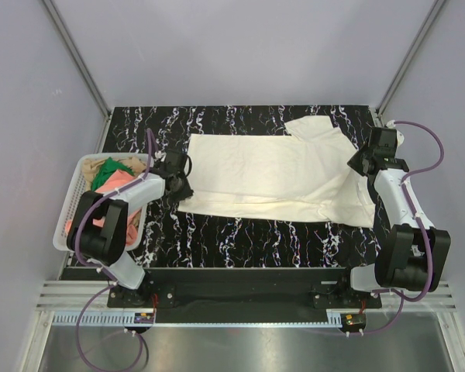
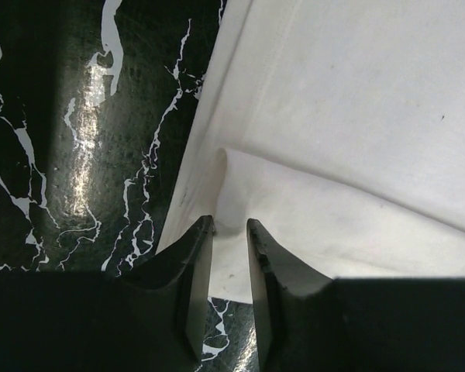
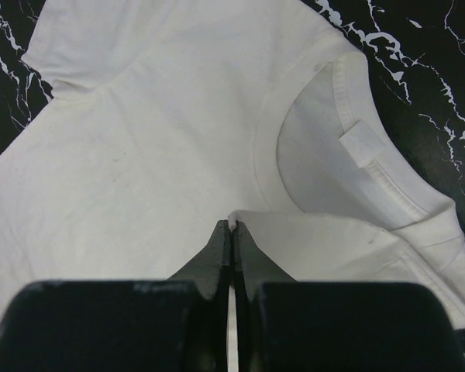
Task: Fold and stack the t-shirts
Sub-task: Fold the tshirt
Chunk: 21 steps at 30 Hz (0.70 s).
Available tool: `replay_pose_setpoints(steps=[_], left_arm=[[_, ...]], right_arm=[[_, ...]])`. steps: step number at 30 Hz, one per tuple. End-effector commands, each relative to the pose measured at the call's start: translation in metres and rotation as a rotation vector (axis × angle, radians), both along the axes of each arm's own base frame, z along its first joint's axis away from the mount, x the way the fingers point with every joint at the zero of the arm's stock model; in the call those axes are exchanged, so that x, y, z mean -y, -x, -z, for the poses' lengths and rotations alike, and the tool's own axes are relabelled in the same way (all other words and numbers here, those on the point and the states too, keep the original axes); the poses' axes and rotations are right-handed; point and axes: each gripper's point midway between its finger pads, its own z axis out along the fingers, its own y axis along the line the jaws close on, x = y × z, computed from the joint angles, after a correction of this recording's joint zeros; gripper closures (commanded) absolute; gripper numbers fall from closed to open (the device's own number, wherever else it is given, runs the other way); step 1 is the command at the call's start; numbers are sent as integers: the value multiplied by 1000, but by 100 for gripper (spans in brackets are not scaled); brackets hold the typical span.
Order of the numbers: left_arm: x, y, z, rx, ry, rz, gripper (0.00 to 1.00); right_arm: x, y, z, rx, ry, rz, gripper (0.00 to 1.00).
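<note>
A large cream-white t-shirt point(image 1: 271, 174) lies spread flat on the black marbled table, collar to the right. My left gripper point(image 1: 180, 182) is at the shirt's left hem edge. In the left wrist view the left gripper point(image 2: 229, 225) has its jaws a small way apart, astride a turned-over flap of the shirt point(image 2: 356, 93). My right gripper point(image 1: 362, 163) is at the collar end. In the right wrist view the right gripper point(image 3: 232, 225) is shut on a pinch of the shirt point(image 3: 155, 132) beside the neckline. Green point(image 1: 102, 177), salmon-pink point(image 1: 118, 180) and tan point(image 1: 128, 164) shirts lie in the basket.
A white plastic mesh basket point(image 1: 71, 194) stands at the table's left edge, close beside the left arm. Grey walls enclose the table on the left, back and right. Bare black marbled tabletop point(image 1: 256, 232) shows in front of the shirt.
</note>
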Motion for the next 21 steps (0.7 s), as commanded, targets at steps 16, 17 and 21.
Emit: replay_pose_setpoints(steps=[16,17,21], left_arm=[[5,-8,3,18,-7,0,81],[6,-8,3,17,-6,2,85],[6,-8,5,12,-6,0,99]], right_arm=[[1,-8,-20,76,-1,2,100],[1,-8,-21,77,1,1,100],[2,-7,-20,76,3,6,100]])
